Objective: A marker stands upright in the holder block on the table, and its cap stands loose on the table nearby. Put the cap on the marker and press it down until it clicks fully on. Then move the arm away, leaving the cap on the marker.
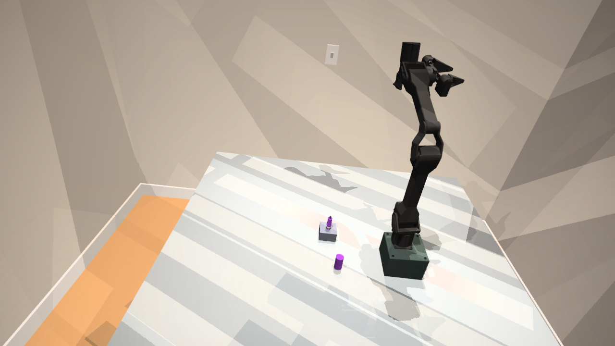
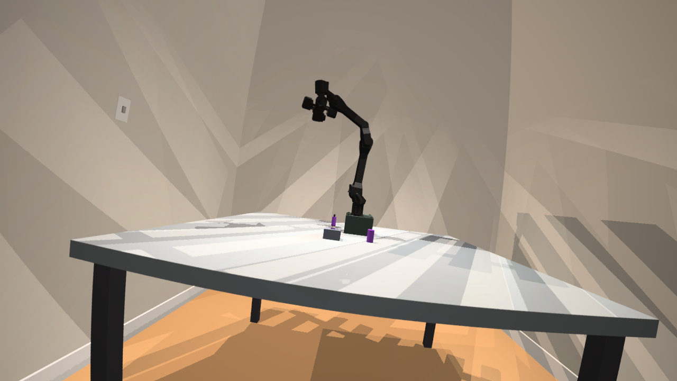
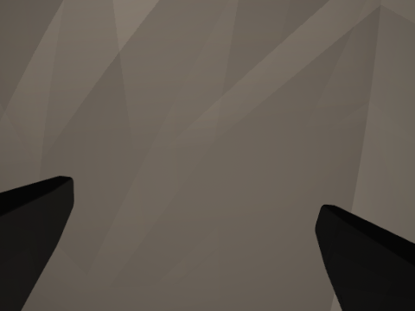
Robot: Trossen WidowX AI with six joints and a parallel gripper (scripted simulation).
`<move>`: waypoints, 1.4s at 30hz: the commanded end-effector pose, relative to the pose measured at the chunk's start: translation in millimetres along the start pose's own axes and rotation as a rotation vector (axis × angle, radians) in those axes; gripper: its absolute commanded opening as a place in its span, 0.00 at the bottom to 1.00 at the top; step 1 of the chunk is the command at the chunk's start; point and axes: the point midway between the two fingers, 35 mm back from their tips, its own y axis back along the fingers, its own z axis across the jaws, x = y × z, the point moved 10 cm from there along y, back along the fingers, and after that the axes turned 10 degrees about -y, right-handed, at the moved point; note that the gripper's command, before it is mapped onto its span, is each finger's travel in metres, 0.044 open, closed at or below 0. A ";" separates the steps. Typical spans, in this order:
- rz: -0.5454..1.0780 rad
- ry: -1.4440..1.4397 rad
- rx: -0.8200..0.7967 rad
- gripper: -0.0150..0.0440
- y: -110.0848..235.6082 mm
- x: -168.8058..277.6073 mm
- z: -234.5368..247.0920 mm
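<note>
The purple cap (image 1: 338, 262) stands near the holder block (image 1: 327, 233) holding the marker (image 1: 329, 222); the claw (image 1: 452, 73) is wide apart, empty, high up.

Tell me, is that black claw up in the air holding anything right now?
Nothing. The tool stands wide open high above the table, with only wall between its fingers. The purple cap stands untouched on the table.

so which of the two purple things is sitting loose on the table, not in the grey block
The purple cap, the plain cylinder standing alone on the table near the arm's base. The other, the marker, stands upright in the grey holder block.
</note>
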 end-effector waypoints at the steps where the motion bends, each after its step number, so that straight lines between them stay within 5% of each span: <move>1: -0.004 -0.009 0.009 0.89 1.3 -1.2 -0.6; 6: -0.160 -0.230 0.225 0.67 37.7 -32.7 -12.0; 13: -0.544 -0.495 0.450 0.67 96.6 -78.7 -7.5; 20: -0.964 -0.708 0.472 0.67 162.7 -118.2 13.8; 32: -1.564 -0.839 0.117 0.67 248.5 -169.5 88.8; 42: -1.781 -0.765 -0.411 0.67 290.2 -200.1 177.8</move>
